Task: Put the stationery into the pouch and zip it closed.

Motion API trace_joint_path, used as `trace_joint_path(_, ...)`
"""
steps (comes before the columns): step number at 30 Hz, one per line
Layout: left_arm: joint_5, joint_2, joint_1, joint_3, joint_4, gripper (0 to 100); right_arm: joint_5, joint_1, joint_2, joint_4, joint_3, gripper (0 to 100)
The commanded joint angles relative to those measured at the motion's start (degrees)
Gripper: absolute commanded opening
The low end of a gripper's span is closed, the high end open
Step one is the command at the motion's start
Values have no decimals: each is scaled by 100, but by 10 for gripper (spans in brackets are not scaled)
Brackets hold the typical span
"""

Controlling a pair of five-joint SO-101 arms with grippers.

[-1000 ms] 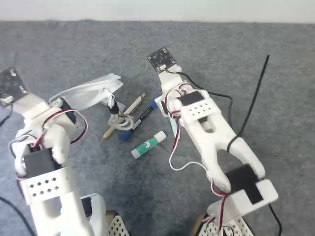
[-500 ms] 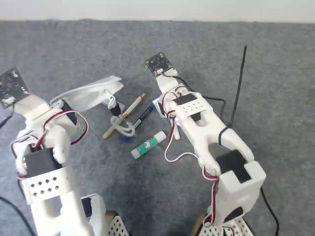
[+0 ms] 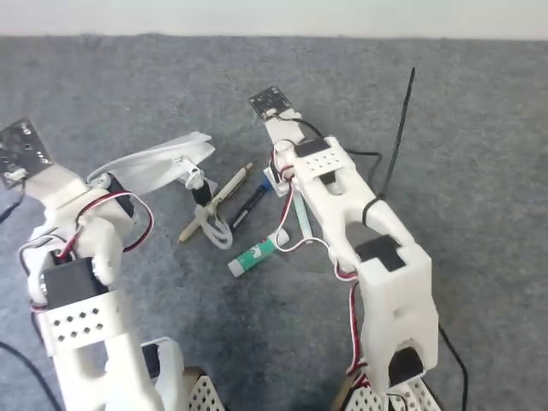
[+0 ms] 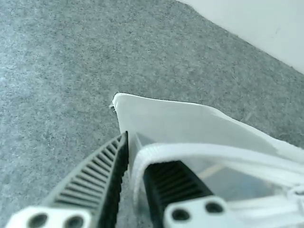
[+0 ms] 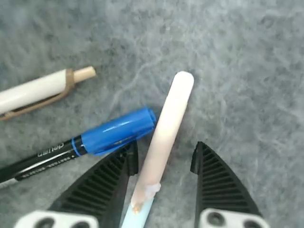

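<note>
The bench (image 3: 479, 128) is carrying a grey, felt-like covering with a short fibrous nap. The left gripper (image 4: 135, 152) is sitting at the left of the scene, and its jaws, faced with black ribbed pads, are clamping the rim of the pouch (image 4: 190, 123). One pad is lying outside the wall and the other inside, against the white woven zipper band. The pouch is a flat, translucent white bag of thin pliable film, and it is being held up above the bench, left of the stationery with its mouth facing right. The right gripper (image 5: 164, 149) is standing over the middle of the bench with its jaws spread apart, one ribbed pad on each side of a slim pale pen (image 5: 168, 114). This pen is a smooth rounded cylinder with a light blue section at the end beneath the gripper, and it is lying flat, not yet pinched. Just left of it a black marker with a glossy blue cap (image 5: 114, 130) is lying at a slant, its cap touching or almost touching the pale pen. Further left a cream pen with a tan clip (image 5: 35, 90) is lying apart from the marker. A looped white cord (image 3: 221, 231) is hanging from the pouch over the near ends of these two. A short glue stick (image 3: 253, 254), white with a green label, is lying nearest of all, apart from the pens. A thin black cable (image 3: 398, 128) is running across the bench to the right of the right arm.
</note>
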Motion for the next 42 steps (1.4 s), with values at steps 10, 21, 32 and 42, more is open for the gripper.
trace_joint_path(10,70,-246,-18,-110,-211,13,-9,57,690,901,-1521,61)
trace_joint_path(21,70,-246,-18,-101,-211,13,-9,31,734,1393,-1837,6)
trace_joint_path(32,70,-246,-18,-101,-220,13,-9,57,505,1982,-1846,6)
trace_joint_path(42,70,-246,-18,-101,-220,13,-9,57,365,2536,-1837,6)
